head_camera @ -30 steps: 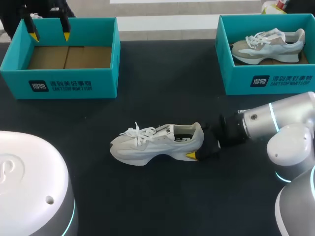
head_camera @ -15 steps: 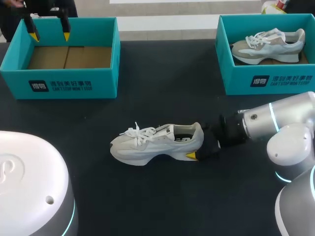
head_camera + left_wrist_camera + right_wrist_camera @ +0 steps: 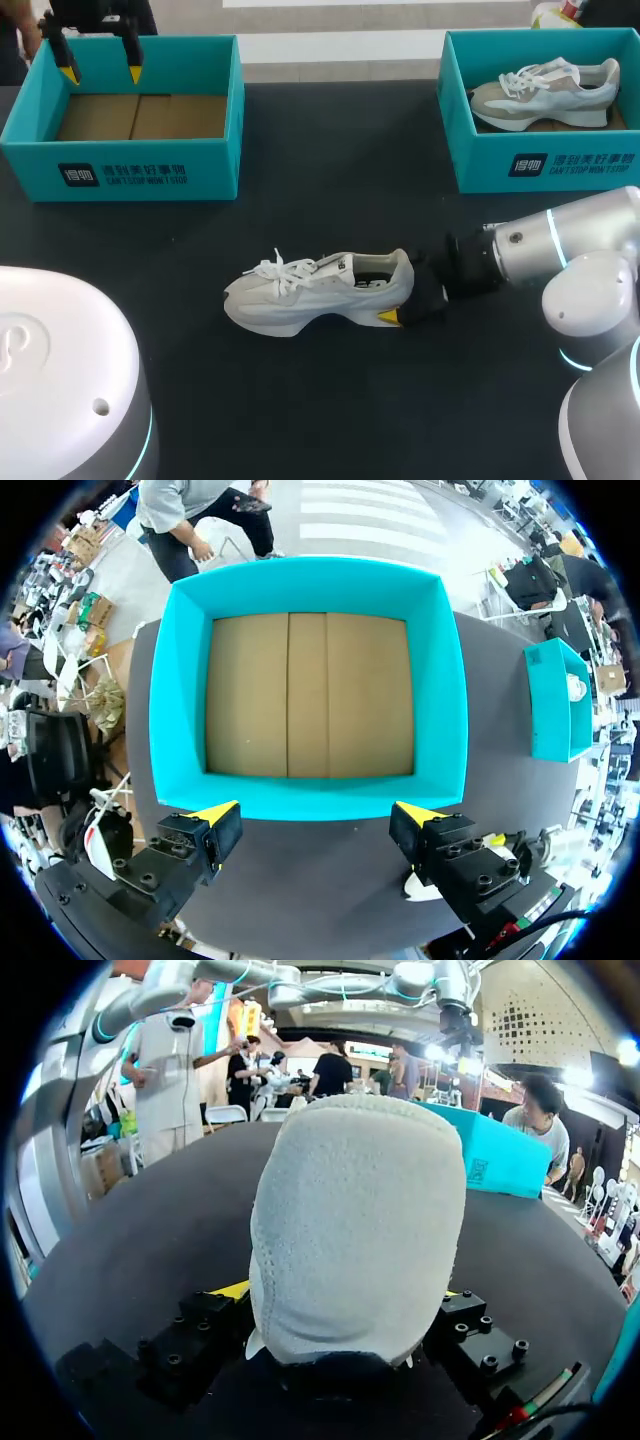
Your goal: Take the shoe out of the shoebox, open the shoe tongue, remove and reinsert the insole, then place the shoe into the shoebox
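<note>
Two claws, and neither has shifted over the past second. The right claw (image 3: 402,297) stays clamped on the heel of the shoe (image 3: 320,292). Seen from its own wrist, the heel fills the gap and its fingers (image 3: 230,1291) press in from either side. The shoe rests on its sole on the counter (image 3: 330,200), toe pointing away from that claw, exactly where it lay before. The left claw (image 3: 100,72) hangs spread wide and holds nothing. It is above one long wall of the empty shoebox (image 3: 120,165), with the box's cardboard floor ahead of its tips. Well apart from the right claw, a second shoebox (image 3: 540,165) holds a second shoe (image 3: 545,95), also unmoved.
</note>
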Tool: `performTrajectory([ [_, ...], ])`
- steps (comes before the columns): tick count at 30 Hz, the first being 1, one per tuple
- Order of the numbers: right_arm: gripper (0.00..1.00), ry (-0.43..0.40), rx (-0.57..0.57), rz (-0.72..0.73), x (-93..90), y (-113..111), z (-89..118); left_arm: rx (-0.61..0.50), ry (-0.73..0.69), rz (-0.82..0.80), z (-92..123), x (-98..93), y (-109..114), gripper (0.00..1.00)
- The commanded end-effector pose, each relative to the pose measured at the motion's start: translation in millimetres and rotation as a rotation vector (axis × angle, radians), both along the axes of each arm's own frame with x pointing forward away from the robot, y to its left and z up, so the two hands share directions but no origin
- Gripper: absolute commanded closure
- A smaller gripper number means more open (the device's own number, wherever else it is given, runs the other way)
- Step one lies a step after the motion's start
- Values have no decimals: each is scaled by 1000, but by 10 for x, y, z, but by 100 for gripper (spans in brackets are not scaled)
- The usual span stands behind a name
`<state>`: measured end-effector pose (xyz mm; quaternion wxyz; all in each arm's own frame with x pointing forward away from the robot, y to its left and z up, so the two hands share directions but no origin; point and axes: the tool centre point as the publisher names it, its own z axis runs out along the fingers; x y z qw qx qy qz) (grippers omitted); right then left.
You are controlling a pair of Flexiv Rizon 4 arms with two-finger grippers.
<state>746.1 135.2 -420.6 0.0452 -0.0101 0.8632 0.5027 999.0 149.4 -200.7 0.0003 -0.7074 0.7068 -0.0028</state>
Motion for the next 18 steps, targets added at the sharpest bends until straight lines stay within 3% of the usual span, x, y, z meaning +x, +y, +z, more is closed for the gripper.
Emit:
performTrajectory([
  [1, 100, -1, -6, -2, 35, 46, -50, 1, 2, 0, 1, 2, 2, 0],
  [4, 100, -1, -6, -2, 35, 46, -50, 14, -4, 6, -15, 16, -3, 0],
  [6, 100, -1, -6, -2, 35, 46, -50, 32, -9, 40, -35, -176, -131, 0],
  [12, 100, -1, -6, -2, 35, 46, -50, 47, -28, 81, 3, -402, -310, 0],
  [18, 100, -1, -6, -2, 35, 46, -50, 38, -67, 85, 23, -815, -831, 0],
])
